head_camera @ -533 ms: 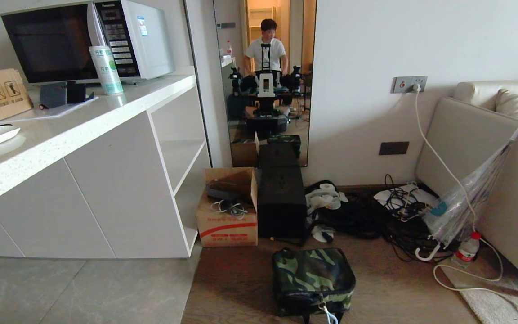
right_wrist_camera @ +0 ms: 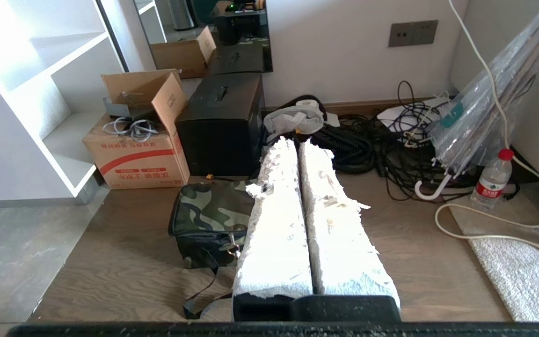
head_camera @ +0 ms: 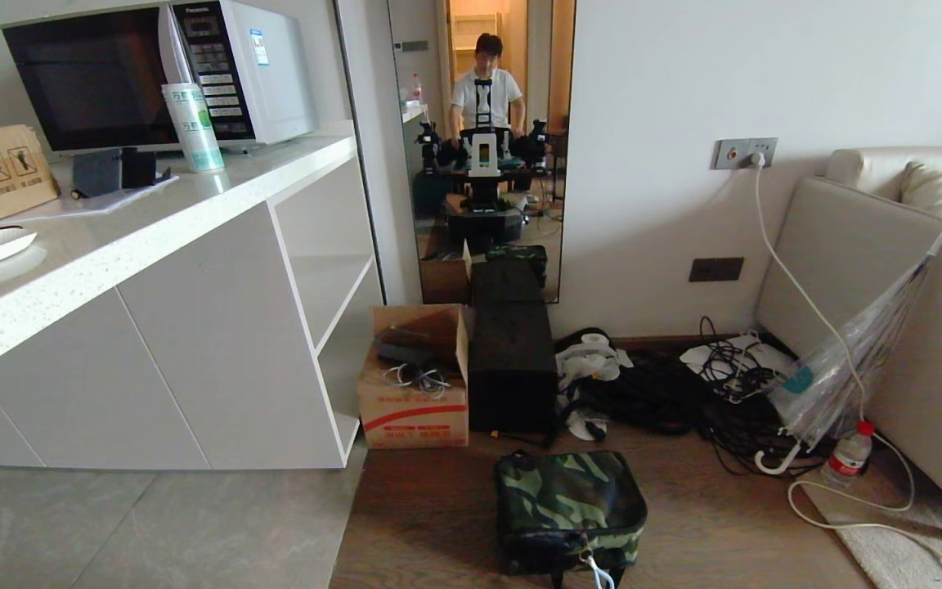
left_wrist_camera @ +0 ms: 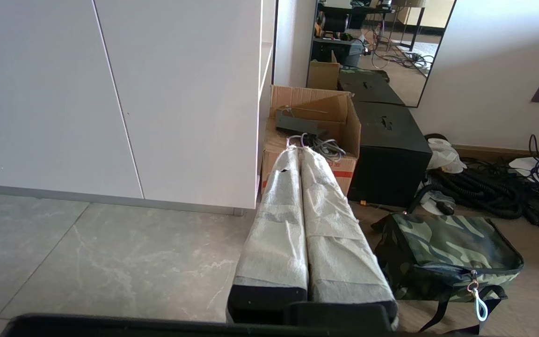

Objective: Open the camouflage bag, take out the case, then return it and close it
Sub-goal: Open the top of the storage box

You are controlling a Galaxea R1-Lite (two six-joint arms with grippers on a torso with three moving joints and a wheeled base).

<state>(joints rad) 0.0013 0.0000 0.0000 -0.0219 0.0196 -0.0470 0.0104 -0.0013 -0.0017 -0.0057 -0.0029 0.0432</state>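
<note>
Camo bag [head_camera: 569, 511] sits zipped shut on the wood floor [head_camera: 438, 523], just in front of the tall black box [head_camera: 512, 376] w/ the cardboard box [head_camera: 414, 393] beside it. Left gripper [left_wrist_camera: 303, 154] and right gripper [right_wrist_camera: 297, 145] both pinched closed, empty, well above the floor, not touching the bag.

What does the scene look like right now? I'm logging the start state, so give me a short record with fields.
bag: boxy green-brown-black camouflage fabric bag, zipped shut, on the wooden floor
case: not visible
left gripper: left gripper shut, holding nothing, short of the bag
right gripper: right gripper shut, holding nothing
behind bag: tall plain black box, brown cardboard box with red stripe
</note>
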